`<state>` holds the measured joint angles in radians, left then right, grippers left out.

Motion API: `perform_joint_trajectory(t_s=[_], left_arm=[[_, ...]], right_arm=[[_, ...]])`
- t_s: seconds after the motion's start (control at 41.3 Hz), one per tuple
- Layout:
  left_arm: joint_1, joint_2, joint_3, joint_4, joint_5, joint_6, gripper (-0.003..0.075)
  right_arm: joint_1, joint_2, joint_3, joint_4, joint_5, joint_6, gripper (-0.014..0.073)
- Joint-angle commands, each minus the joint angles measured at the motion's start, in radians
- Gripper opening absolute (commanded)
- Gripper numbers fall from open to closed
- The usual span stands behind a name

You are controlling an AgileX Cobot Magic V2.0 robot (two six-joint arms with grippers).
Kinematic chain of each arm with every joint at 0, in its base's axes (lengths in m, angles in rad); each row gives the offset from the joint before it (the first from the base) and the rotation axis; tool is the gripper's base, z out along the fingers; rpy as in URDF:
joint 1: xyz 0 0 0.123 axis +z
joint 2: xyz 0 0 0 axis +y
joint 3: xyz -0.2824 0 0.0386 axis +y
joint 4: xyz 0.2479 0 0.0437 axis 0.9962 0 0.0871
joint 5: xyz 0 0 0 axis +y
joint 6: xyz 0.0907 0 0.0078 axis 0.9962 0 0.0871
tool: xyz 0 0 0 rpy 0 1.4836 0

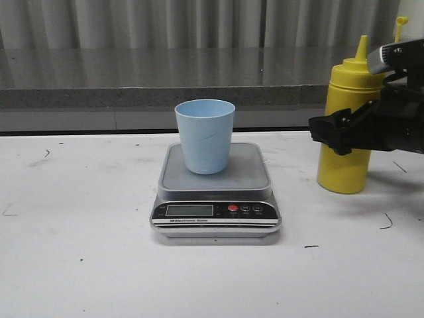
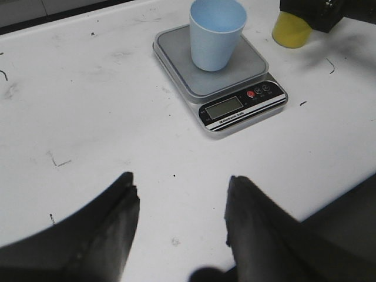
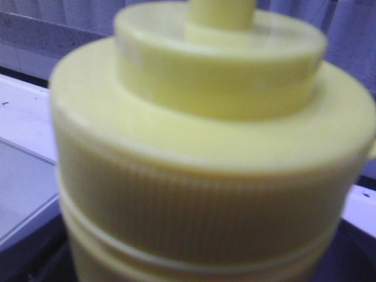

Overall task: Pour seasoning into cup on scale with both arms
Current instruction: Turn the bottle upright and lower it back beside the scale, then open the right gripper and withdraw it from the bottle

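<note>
The light blue cup (image 1: 205,135) stands upright on the grey platform of the silver scale (image 1: 216,213); both also show in the left wrist view, the cup (image 2: 216,34) and the scale (image 2: 235,108). The yellow seasoning bottle (image 1: 346,169) stands on the table at the right, nozzle up, its cap hanging off on its tether. My right gripper (image 1: 331,132) is around the bottle's middle, jaws opening. The bottle's ribbed top (image 3: 205,176) fills the right wrist view and hides most of the fingers. My left gripper (image 2: 179,182) is open and empty over bare table, well short of the scale.
The white table (image 1: 79,265) has small dark marks. A grey ledge (image 1: 165,86) and a curtain run along the back. The right arm's black body (image 1: 397,126) sits at the right edge beside the bottle.
</note>
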<state>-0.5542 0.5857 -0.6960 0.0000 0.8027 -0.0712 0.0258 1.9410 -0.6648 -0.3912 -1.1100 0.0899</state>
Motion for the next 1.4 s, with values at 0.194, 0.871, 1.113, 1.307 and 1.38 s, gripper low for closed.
perform_joint_trajectory(t_s=[0.194, 0.871, 1.113, 1.307, 1.38], left_arm=[[-0.005, 0.001, -0.028, 0.0, -0.069, -0.007, 0.0346], [-0.005, 0.001, -0.028, 0.0, -0.069, -0.007, 0.0346], [-0.005, 0.001, -0.028, 0.0, -0.069, -0.007, 0.0346], [-0.005, 0.001, -0.028, 0.0, -0.069, -0.007, 0.0346], [-0.005, 0.001, -0.028, 0.0, -0.069, -0.007, 0.0346]], right_arm=[[-0.007, -0.115, 0.068, 0.018, -0.098, -0.018, 0.0653], [0.169, -0.711, 0.137, 0.106, 1.103, 0.258, 0.0653], [0.303, -0.89, -0.036, 0.114, 1.649, 0.238, 0.0653], [0.368, -0.997, -0.112, 0.223, 1.837, 0.114, 0.0653], [0.369, -1.056, -0.108, 0.276, 1.847, 0.081, 0.0653]])
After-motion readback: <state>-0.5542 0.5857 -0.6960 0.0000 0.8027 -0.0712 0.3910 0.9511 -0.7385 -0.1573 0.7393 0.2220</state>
